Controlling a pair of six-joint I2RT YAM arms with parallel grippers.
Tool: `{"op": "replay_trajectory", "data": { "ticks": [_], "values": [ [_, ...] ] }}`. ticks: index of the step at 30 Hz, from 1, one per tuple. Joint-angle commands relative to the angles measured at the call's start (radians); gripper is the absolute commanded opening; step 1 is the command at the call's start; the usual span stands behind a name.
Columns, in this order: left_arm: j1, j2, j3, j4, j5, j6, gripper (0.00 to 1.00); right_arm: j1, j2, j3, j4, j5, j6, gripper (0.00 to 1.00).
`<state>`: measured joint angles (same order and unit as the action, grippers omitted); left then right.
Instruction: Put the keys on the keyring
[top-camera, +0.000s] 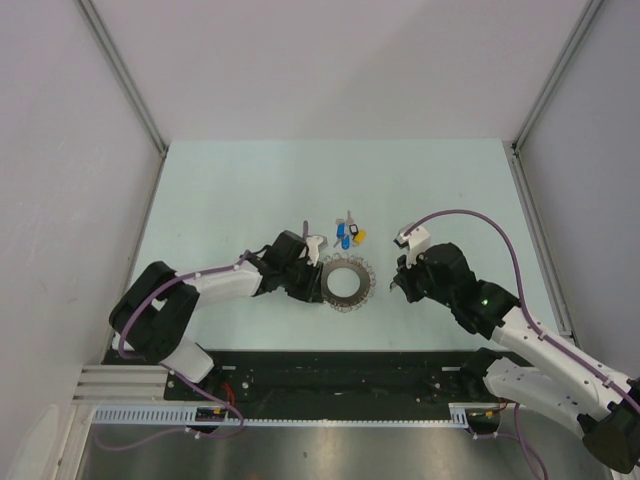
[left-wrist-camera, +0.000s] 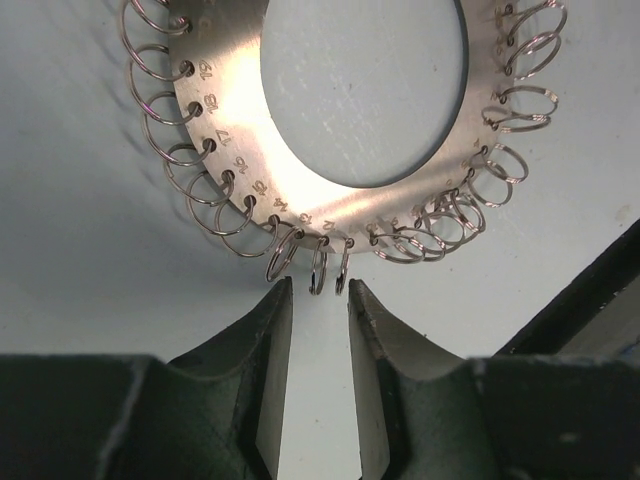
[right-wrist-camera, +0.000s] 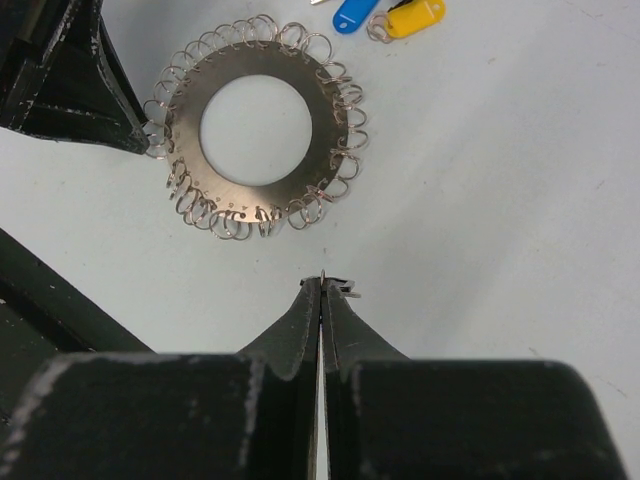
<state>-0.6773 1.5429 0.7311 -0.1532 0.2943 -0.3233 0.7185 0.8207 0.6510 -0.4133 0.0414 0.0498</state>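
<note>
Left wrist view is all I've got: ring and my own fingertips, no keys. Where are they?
Observer: The keys lie in a small cluster on the table just past the far side of the keyring, none threaded on it.
Operator: And the right arm?
Observer: The right gripper is shut and sits to the right of the ring, clear of it, tips pointing at it.
Operator: Holding a key?
Observer: No coloured key head there. A tiny bit of metal shows at its tips in the right wrist view, too small to identify.
</note>
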Motion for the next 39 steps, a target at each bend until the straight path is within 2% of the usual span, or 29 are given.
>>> {"op": "replay_trajectory", "data": {
  "ticks": [1,11,22,33,39],
  "values": [
    [0.028,-0.040,-0.022,0.079,0.066,-0.056,0.34,0.004,0.006,0.022,0.024,-0.008,0.002,0.00],
    [0.078,-0.049,-0.065,0.145,0.101,-0.095,0.27,0.006,0.017,0.021,0.027,-0.012,0.002,0.00],
    [0.108,-0.052,-0.108,0.254,0.201,-0.160,0.26,0.004,0.031,0.021,0.030,-0.020,0.002,0.00],
    [0.127,-0.064,-0.128,0.242,0.163,-0.160,0.26,0.004,0.031,0.022,0.028,-0.025,0.004,0.00],
    [0.125,-0.052,-0.130,0.244,0.135,-0.158,0.21,0.006,0.034,0.022,0.028,-0.028,0.004,0.00]
  ]
}}
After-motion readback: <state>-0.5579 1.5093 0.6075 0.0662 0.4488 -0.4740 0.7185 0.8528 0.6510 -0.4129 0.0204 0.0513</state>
